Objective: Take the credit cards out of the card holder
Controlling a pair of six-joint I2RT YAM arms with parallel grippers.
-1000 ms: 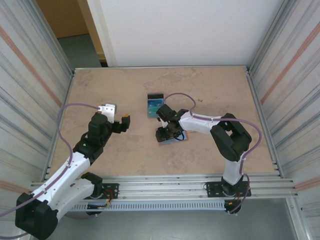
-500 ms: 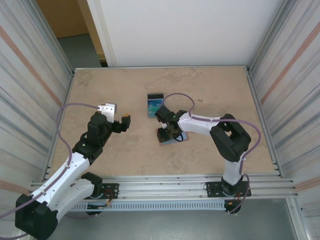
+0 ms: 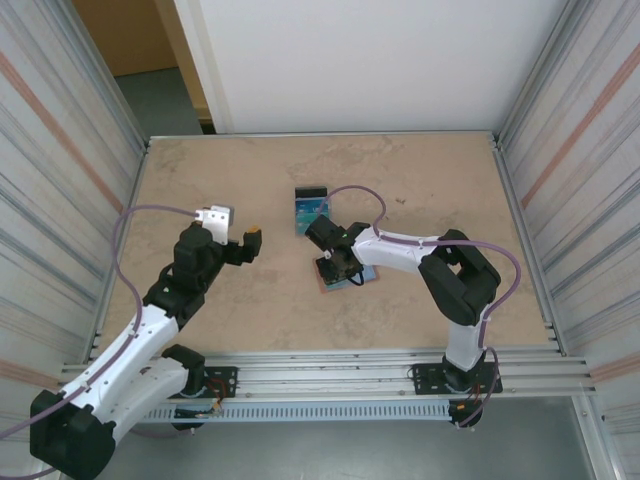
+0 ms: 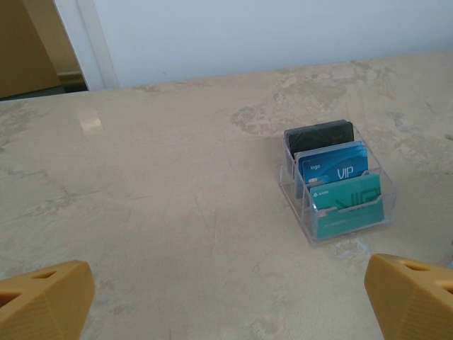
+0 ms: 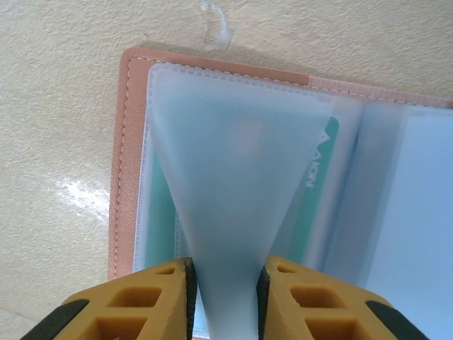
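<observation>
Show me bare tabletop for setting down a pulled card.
Bare: the beige tabletop right of the clear plastic card rack; also its far-left corner. Crowded: centre, where the right pincer pinches a translucent sleeve of the reddish-brown leather wallet.

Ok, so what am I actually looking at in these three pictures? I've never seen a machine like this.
A left arm and a right arm are bolted at the near edge of a table, and each ends in a two-finger gripper. One picture looks down from above. The other two come from small cameras on the wrists, so the orange blocks are the fingers. The left gripper hangs open above the table, facing a clear stand that holds three cards: black, blue and teal. The right gripper pinches a frosted sleeve of an open pinkish-brown card holder lying flat. A teal card sits in a pocket beneath.
</observation>
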